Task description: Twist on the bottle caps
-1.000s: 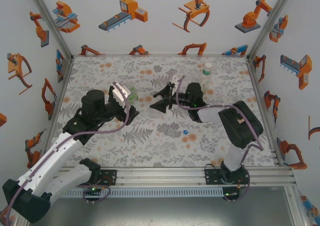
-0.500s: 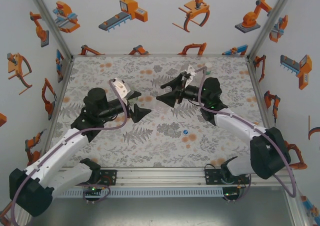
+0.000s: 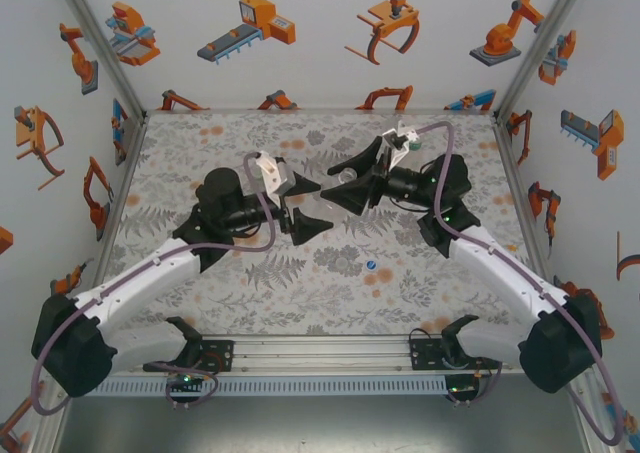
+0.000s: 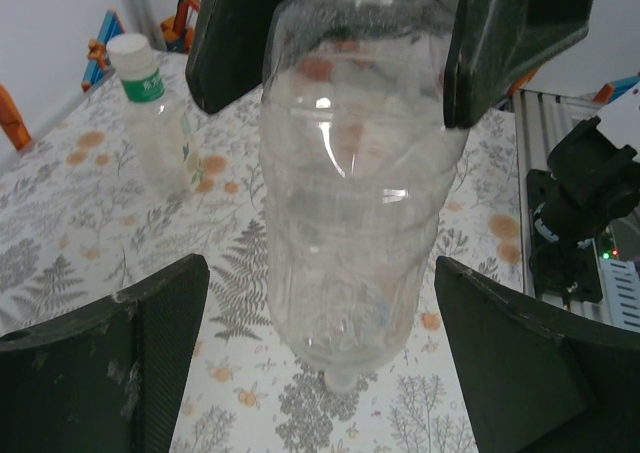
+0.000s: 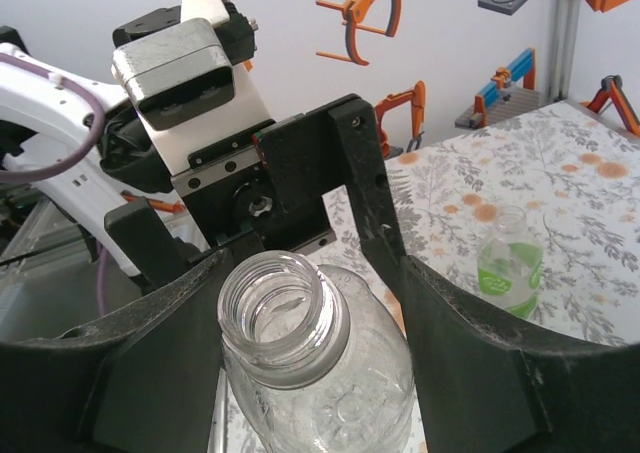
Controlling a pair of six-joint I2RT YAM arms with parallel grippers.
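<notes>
Facing each other over the middle of the table [image 3: 200, 143], our two grippers meet at one target, the clear bottle [image 4: 350, 203]. It stands upright, long axis vertical, its threaded mouth open and uncapped. Our right gripper [image 5: 312, 273] is clamped on its upper body, one finger pressing each side. Our left gripper [image 4: 320, 273] points straight at it from the opposite side, jaws spread wide and holding nothing, one finger off each flank of the lower body with a gap on both sides. The base hangs well above the table. We judge the coming move to be a squeeze low on the bottle by the left gripper, which is lined up for it. The blue cap [image 3: 371, 266] lies well apart, toward the arms' bases.
</notes>
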